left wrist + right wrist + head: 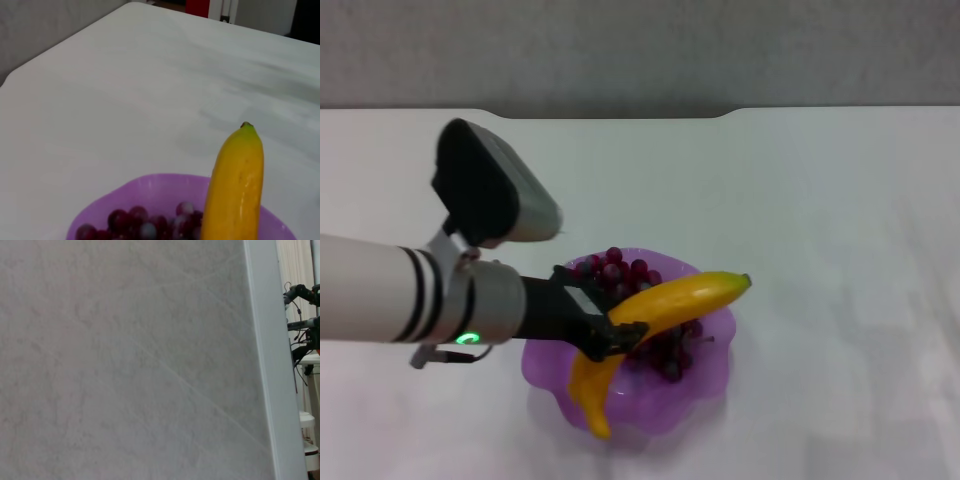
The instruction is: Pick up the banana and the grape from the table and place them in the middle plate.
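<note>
Progress: the grape is already seen lying in the middle plate; the banana is held over the plate, across the grapes, and judged not yet released.
Left: letting go of the banana and clearing the arm.
Left gripper: reached in from the left, its fingers closed around the banana's middle.
Banana ends: stem tip far right past the rim, other end at the near rim.
Right gripper: not seen; a grey panel and some equipment beyond it are shown by its wrist camera.

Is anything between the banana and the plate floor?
Yes: the grape bunch already lies in the middle plate, under the banana, which the left tool holds across it.
</note>
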Robot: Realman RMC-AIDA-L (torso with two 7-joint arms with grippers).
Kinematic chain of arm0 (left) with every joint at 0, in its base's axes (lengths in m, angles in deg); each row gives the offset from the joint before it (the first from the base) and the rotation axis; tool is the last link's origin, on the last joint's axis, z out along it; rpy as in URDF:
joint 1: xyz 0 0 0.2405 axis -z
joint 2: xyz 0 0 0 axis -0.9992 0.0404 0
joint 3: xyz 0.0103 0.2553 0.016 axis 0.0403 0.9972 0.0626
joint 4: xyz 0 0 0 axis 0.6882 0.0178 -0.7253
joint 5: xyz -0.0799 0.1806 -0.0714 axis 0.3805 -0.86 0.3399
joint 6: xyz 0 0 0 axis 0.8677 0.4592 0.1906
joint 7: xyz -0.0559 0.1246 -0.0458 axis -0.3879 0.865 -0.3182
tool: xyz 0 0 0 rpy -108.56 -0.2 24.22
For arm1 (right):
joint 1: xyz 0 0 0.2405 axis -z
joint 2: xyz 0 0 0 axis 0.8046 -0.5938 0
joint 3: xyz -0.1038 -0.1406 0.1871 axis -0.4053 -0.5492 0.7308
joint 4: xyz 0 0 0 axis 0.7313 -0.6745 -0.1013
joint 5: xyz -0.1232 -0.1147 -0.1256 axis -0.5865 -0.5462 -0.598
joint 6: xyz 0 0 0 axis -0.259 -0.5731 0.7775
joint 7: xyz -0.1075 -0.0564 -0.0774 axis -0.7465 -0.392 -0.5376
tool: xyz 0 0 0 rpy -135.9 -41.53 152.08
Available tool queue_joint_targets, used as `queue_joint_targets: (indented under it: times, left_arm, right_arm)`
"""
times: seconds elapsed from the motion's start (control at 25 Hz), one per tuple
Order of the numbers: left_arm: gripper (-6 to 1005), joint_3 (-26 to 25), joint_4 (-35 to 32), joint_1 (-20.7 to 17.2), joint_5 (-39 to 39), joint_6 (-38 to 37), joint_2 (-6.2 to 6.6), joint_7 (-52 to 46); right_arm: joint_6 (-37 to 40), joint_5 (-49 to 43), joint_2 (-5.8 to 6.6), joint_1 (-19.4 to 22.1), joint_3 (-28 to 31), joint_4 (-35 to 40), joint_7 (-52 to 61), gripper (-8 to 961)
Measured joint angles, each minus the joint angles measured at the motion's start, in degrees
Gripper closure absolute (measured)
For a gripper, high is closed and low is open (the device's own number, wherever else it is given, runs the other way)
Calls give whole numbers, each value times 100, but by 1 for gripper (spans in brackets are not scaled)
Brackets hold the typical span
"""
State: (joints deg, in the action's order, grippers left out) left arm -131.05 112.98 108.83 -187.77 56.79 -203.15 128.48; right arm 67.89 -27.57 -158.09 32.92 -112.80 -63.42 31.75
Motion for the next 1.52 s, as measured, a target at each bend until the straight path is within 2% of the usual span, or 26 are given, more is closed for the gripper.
queue_joint_targets:
  times: [0.36,0.76,1.08,1.2,1.52]
  left_arm:
    - [503,543,-454,303,124,-936,-12,-135]
    - [494,579,-802,413,132,-1744,-14,-176]
    - [203,156,-592,217,355,-2107,7,-297]
    - [107,-96,-518,24,617,-2572,12,-238]
    - [107,-364,-755,-233,897,-4342,18,-155]
  right_arm:
    - [0,0,0,-22,-26,1,14,52]
    - [0,0,0,-35,-33,12,8,53]
    - [0,-1,0,-15,-39,-15,3,53]
    - [0,-1,0,-15,-35,-32,4,53]
    - [-11,-1,8,-40,-41,-32,-2,52]
